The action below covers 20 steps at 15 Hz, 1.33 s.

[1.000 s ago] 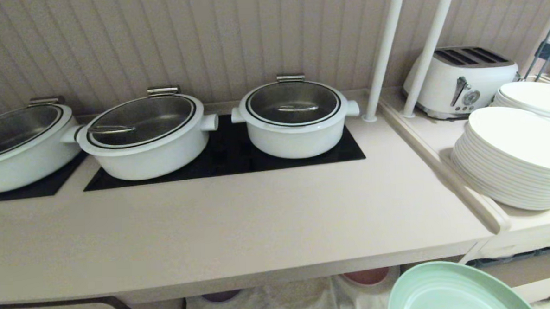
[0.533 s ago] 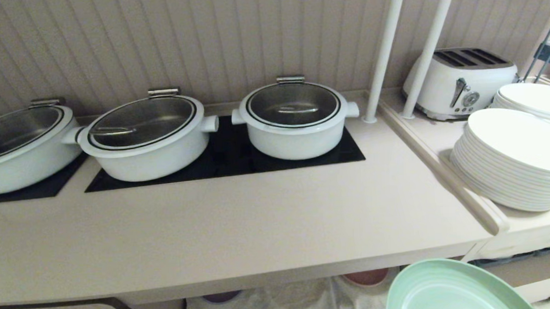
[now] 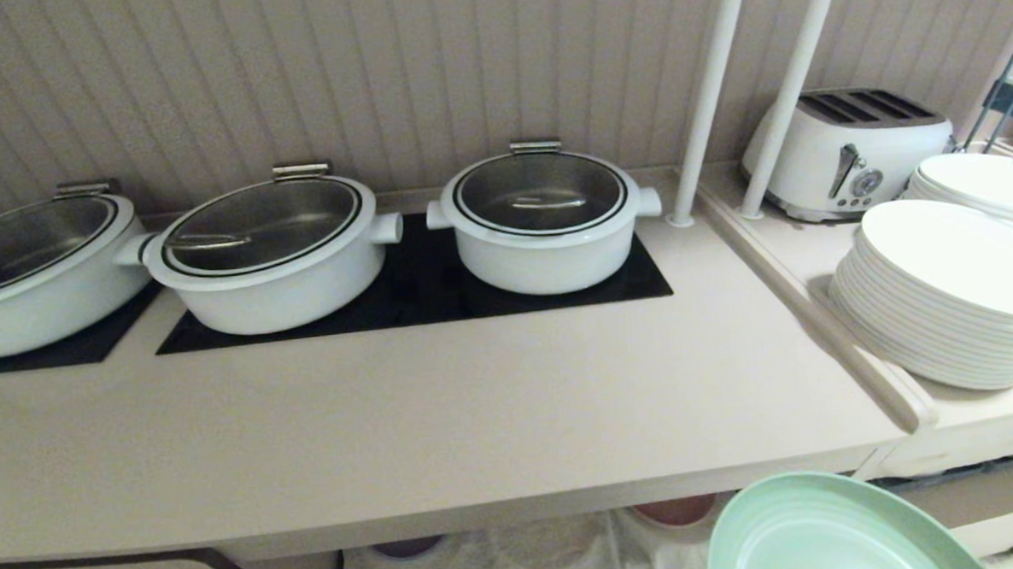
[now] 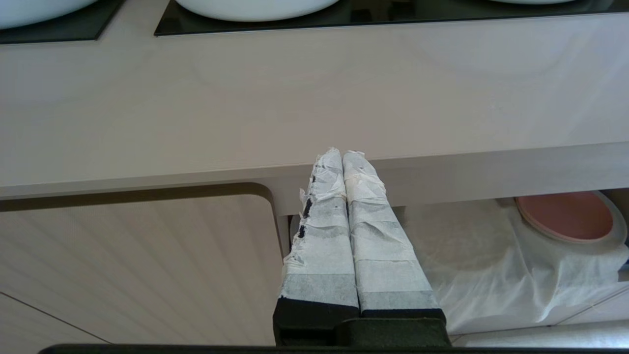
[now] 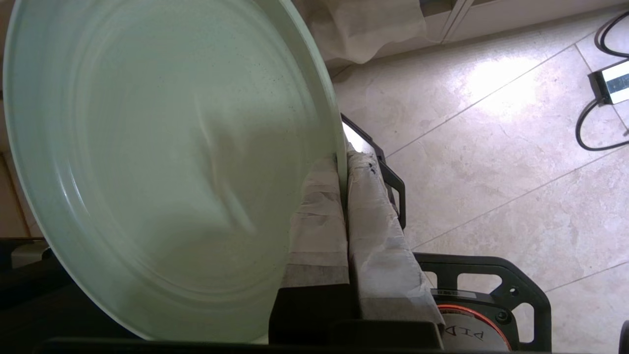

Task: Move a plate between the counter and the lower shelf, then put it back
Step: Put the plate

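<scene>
Parking low in front of the counter (image 4: 314, 98), the left gripper (image 4: 342, 157) sits clenched on nothing, tips at the counter's front edge, pink plate (image 4: 565, 215) on the cloth-draped lower shelf (image 4: 467, 255) off to its side. Right gripper (image 5: 342, 164) pinches the mint plate (image 3: 825, 531) by its rim, taped pads either side of the lip. Plate hangs in air below the counter's front edge, out from the shelf, in neither place. Judging: stiff, light, matte but smooth, so an edge pinch can let it pivot; rim is the only hold, keep it deep. Versus a second ago: plate edge sits slightly higher in head view; pots (image 3: 542, 219) and white stack (image 3: 943, 300) unchanged.
</scene>
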{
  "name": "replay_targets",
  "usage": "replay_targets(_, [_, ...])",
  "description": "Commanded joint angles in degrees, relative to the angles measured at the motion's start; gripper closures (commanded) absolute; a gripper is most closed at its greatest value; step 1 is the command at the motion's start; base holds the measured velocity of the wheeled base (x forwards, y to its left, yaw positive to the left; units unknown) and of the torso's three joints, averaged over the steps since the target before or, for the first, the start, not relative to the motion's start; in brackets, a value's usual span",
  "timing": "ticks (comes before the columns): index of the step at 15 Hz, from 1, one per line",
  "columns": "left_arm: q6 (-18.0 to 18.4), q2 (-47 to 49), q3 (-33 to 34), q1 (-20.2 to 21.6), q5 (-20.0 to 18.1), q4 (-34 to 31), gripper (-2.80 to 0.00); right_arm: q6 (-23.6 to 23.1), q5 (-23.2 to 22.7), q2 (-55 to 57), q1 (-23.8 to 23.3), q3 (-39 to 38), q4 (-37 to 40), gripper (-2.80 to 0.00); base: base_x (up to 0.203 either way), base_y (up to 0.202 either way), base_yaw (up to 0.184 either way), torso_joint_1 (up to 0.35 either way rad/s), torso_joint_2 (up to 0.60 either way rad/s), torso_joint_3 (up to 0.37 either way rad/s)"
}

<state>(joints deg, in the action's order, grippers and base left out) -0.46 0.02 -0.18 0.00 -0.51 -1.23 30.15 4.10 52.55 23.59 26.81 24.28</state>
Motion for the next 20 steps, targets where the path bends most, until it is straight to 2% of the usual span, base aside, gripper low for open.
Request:
replay_targets(1, [-0.06, -0.02, 0.01, 0.00, -0.01, 0.00, 0.00, 0.17, -0.05, 0.09, -0.03, 0.34, 0.15, 0.00, 0.000, 0.000, 0.000, 0.000, 0.00, 0.000])
replay_targets(9, [-0.01, -0.02, 0.01, 0.00, -0.01, 0.00, 0.00, 0.11, -1.95, 2.27, -0.19, 2.64, -1.43, 0.00, 0.000, 0.000, 0.000, 0.000, 0.00, 0.000])
replay_targets(17, [0.02, -0.02, 0.01, 0.00, -0.01, 0.00, 0.00, 0.17, -2.22, 16.45, -0.36, 9.70, -10.50, 0.00, 0.000, 0.000, 0.000, 0.000, 0.00, 0.000])
replay_targets(20, [0.01, -0.02, 0.01, 0.00, -0.01, 0.00, 0.00, 0.17, -4.11, 21.95, -0.30, 14.24, -11.95, 0.00, 0.000, 0.000, 0.000, 0.000, 0.00, 0.000])
